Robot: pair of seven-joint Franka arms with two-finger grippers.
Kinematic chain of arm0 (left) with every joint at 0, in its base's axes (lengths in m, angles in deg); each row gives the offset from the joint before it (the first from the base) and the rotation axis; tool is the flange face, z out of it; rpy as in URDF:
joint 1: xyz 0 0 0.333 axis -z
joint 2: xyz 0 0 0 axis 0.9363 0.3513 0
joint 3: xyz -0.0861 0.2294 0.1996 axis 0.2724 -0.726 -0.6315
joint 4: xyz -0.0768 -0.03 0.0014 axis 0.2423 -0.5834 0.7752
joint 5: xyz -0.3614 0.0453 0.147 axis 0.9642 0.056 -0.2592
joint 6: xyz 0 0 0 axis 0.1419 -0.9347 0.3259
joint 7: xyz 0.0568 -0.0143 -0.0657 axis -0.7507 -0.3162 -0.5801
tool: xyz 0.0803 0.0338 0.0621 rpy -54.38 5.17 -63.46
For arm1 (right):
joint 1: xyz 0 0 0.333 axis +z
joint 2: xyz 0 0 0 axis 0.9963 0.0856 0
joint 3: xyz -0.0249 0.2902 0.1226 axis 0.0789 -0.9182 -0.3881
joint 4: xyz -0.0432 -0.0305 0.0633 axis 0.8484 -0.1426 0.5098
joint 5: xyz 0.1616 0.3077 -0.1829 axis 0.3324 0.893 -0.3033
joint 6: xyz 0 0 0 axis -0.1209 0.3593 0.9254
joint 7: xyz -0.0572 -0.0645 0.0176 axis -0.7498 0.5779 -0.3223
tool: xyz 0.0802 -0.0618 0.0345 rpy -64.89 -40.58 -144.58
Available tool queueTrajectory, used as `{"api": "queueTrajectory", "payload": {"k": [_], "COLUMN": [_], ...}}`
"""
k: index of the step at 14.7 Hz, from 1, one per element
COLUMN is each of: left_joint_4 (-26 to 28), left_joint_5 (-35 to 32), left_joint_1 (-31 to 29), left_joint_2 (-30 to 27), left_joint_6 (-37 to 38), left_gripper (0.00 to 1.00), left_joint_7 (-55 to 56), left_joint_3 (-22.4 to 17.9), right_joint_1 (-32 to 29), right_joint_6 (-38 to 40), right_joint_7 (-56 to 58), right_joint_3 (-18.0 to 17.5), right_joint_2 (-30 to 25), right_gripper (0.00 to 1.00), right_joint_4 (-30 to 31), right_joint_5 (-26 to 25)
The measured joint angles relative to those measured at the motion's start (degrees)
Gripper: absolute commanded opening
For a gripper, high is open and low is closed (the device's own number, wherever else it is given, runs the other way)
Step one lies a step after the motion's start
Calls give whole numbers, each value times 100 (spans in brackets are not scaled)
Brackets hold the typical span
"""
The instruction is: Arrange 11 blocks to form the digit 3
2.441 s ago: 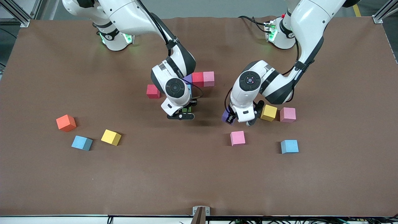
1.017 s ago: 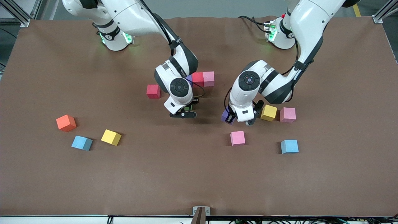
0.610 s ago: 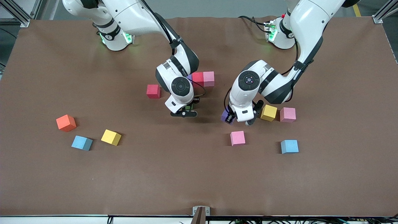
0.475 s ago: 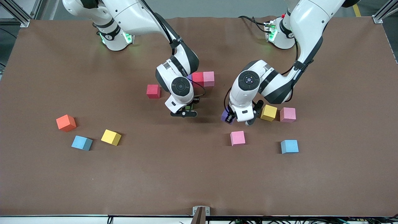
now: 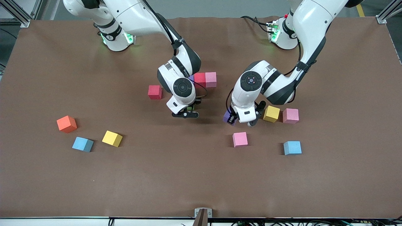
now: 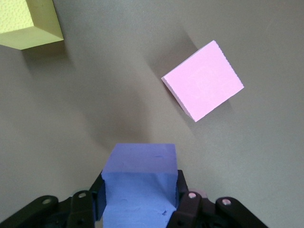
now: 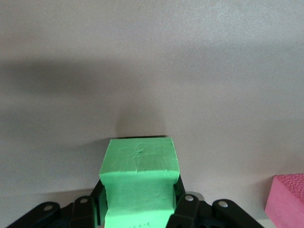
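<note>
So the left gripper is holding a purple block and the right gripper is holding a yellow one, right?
Not quite. The left gripper does hold a purple block, but the right gripper holds a green block, not a yellow one. The right wrist view shows it.

On the brown table [image 5: 201, 175], the right arm reaches toward the middle, its end effector [image 5: 187, 111] low over the surface with a sliver of a green cube [image 5: 189, 109] showing under the wrist. Just above it in view, a red cube [image 5: 199, 79] and a pink cube [image 5: 210, 79] touch in a row, and a bit of purple cube [image 5: 191, 77] peeks out beside the red one. Another red cube [image 5: 154, 92] sits apart toward the right arm's end. The left end effector [image 5: 234, 119] grips a second purple cube [image 5: 227, 116] close beside a yellow cube [image 5: 271, 113] and a pink cube [image 5: 290, 115]. Nearer the camera lie a pink cube [image 5: 240, 139] and a light blue cube [image 5: 292, 147]. Toward the right arm's end sit an orange cube [image 5: 66, 123], a light blue cube [image 5: 82, 144] and a yellow cube [image 5: 112, 138].
</note>
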Motion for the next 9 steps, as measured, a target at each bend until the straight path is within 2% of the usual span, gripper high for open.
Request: {"api": "queueTrajectory", "payload": {"k": [9], "left_joint_4": [1], "left_joint_5": [0], "left_joint_1": [2], "left_joint_2": [31], "left_joint_6": [0], "left_gripper": [39], "left_joint_7": [0], "left_joint_3": [0], "right_joint_1": [24], "right_joint_6": [8], "right_joint_7": [-58], "right_joint_3": [-1], "right_joint_2": [0], "right_gripper": [23], "right_joint_4": [0], "right_joint_5": [0]}}
